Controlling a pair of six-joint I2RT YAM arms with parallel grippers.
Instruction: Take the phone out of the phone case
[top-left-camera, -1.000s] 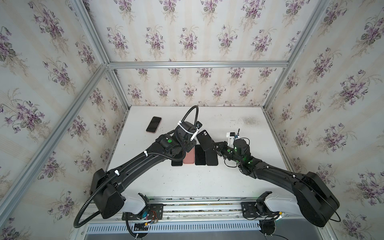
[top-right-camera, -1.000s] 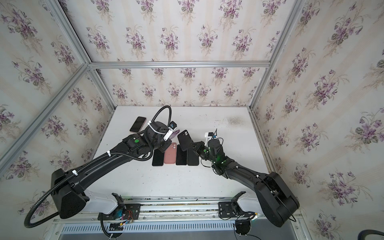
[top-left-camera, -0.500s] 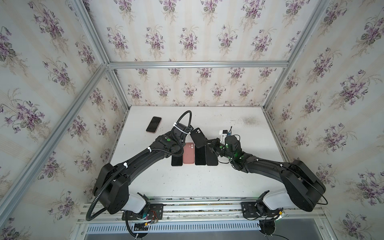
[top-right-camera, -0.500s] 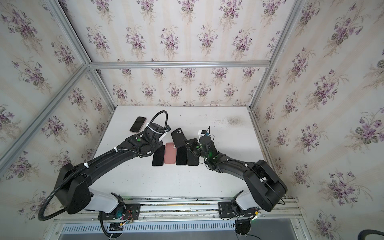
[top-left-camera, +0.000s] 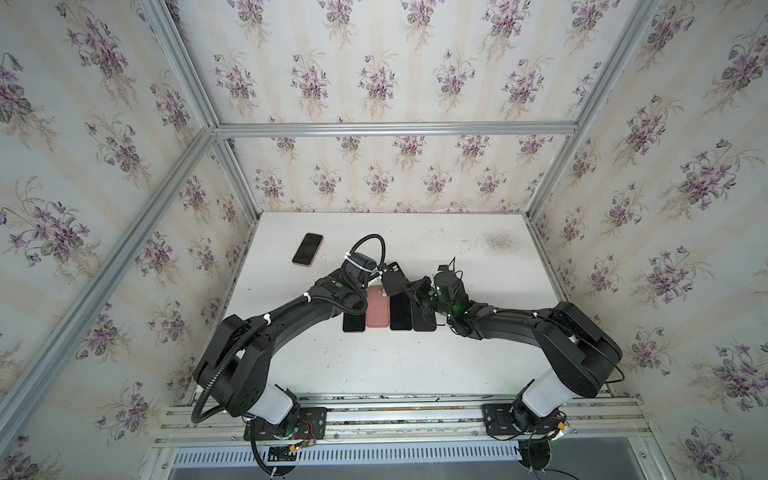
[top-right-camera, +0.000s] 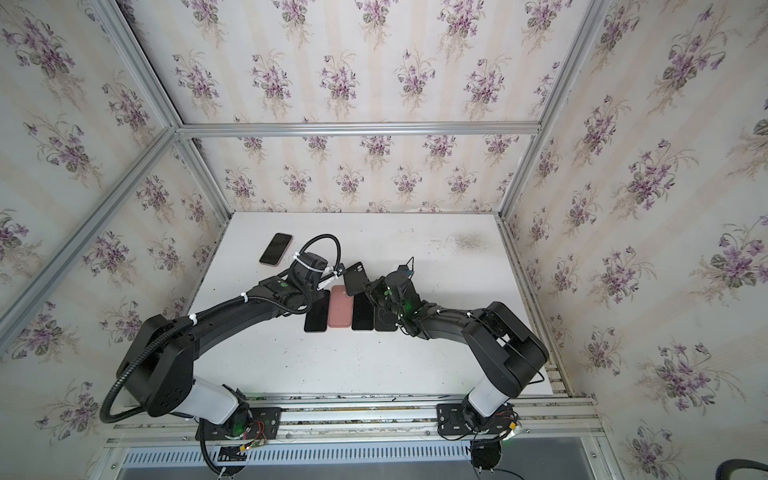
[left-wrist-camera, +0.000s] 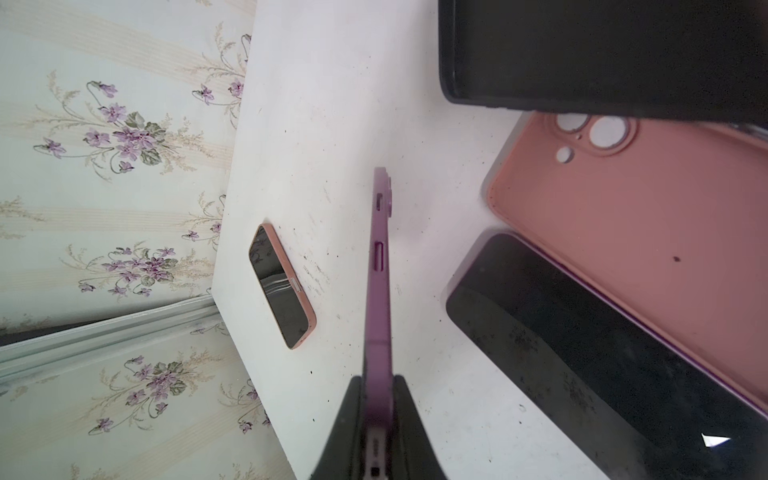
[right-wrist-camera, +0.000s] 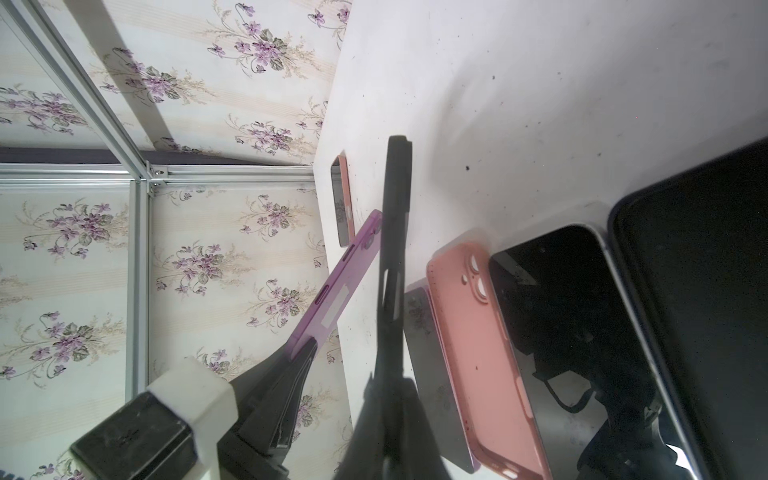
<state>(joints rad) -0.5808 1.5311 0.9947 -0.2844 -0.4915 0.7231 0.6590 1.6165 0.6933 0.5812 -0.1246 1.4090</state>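
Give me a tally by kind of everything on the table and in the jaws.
Black-faced phones lying flat: 4
Empty pink silicone case: 1
Thin purple phone, held: 1
Black flexible case, held: 1
Total: 7

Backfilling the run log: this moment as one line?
left gripper: shut on purple phone | right gripper: shut on black case | state: phone out of case | table: pink case flat in row

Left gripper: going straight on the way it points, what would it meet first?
Probably the bare table: the left gripper, shut on the purple phone, aims at open tabletop, missing the black case. Depth unclear.
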